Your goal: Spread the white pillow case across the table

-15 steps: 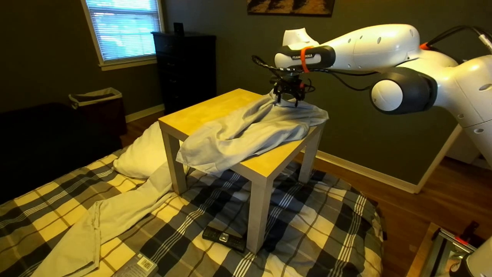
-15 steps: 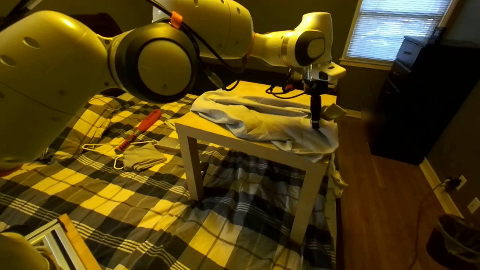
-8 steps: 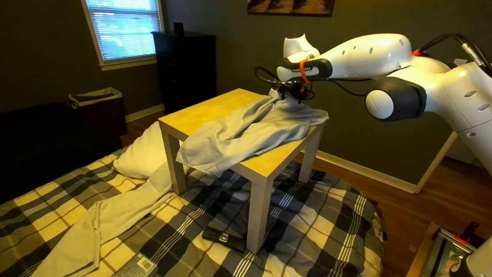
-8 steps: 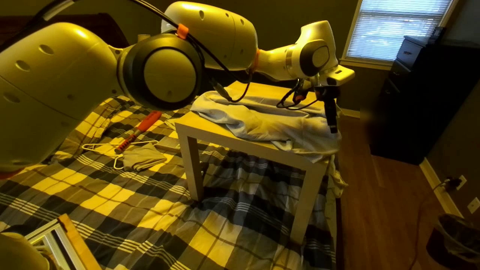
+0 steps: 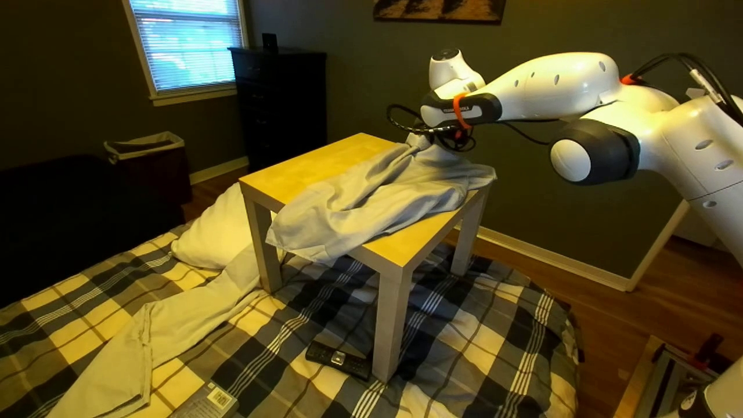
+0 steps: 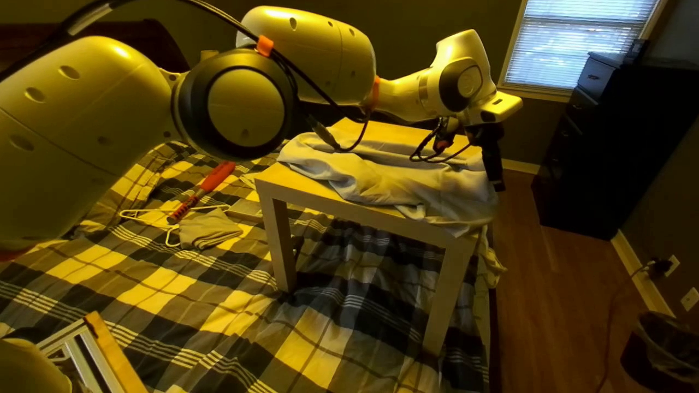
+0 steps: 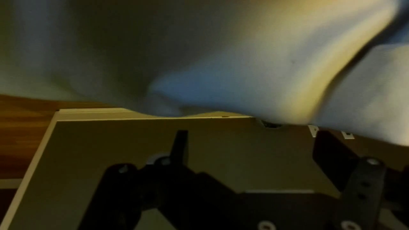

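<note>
One wrinkled pillow case (image 5: 377,194) draped over just part of the desk (image 5: 307,168)
Lots of folds, and a corner hangs past the edge. The gripper (image 7: 252,135) is right by the cloth, fingers (image 7: 334,159) spread wide; kinda hard to tell from these angles if they're actually touching it.

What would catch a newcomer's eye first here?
First, the white jointed robot arm, filling the upper right of an exterior view. Then the wrinkled off-white fabric pillow case, bunched across the square pale-yellow-topped table and hanging over its edge. In the wrist view, the black two-fingered hand stands open.
</note>
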